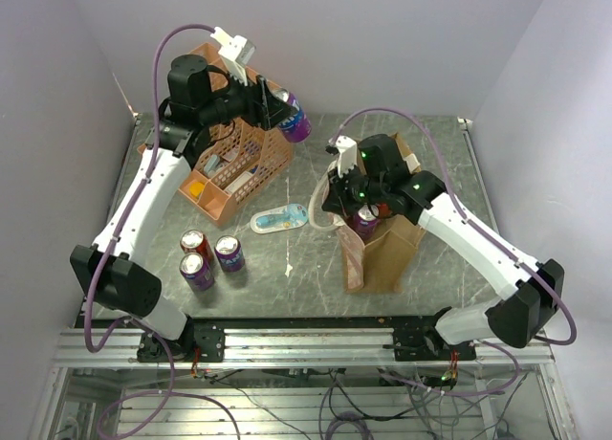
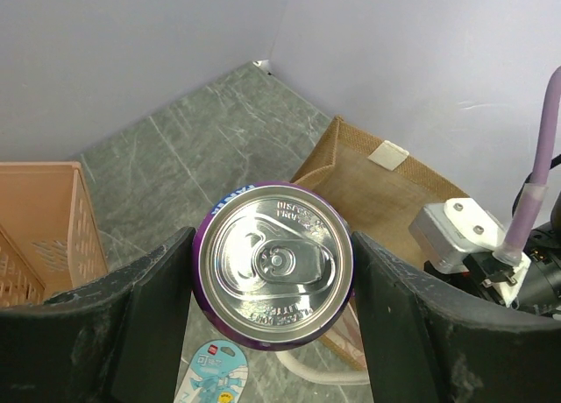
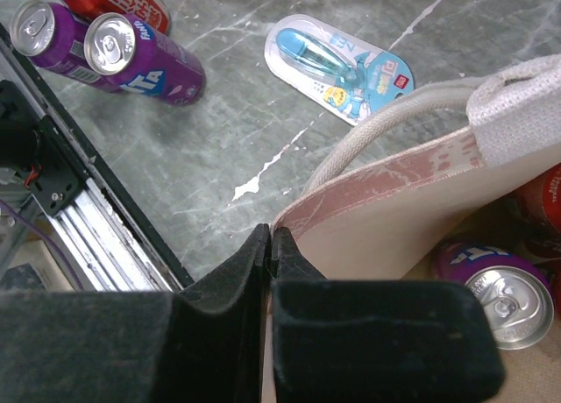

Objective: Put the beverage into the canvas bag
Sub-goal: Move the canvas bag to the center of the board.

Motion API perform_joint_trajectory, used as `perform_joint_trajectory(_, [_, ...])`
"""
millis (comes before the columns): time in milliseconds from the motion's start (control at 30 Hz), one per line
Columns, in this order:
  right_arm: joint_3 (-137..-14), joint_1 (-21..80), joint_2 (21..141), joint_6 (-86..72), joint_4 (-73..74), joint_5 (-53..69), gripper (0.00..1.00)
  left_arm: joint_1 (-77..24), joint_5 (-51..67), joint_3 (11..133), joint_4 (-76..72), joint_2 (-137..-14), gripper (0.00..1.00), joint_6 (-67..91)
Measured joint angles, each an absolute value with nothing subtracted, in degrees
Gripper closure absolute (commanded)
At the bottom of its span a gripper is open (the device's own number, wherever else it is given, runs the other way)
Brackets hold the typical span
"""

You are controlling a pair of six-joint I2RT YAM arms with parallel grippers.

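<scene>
- purple can (image 1: pixel 293 122) clamped sideways between left gripper (image 2: pixel 275 273) fingers, held in air over far end of orange organiser (image 1: pixel 239 167), apart from canvas bag (image 1: pixel 387 253)
- long axis tilted: silver lid up toward wrist camera, base slanting down toward bag side
- wrist view shows only lid, pull tab and thin purple rim; label and base hidden
- right gripper (image 3: pixel 269 250) pads pressed together, pinkish bag rim running into seam; fingertips hidden in top view
- bag upright, mouth open; second purple can (image 3: pixel 495 302) inside, red one at frame edge cut off
</scene>
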State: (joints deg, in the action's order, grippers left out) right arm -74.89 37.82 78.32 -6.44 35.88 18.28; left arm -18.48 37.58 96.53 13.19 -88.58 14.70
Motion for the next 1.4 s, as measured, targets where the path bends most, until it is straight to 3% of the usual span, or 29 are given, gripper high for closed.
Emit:
perform_joint_trajectory(1300, [-84.23, 49.67, 90.19, -8.40, 31.33, 17.76, 1.00, -11.77, 34.54, 91.26, 15.94, -79.75, 0.93, 14.98])
perform_joint_trajectory(1400, [-84.23, 49.80, 90.19, -7.79, 31.33, 17.69, 0.91, -11.70, 34.28, 91.26, 16.19, -79.50, 0.93, 14.70])
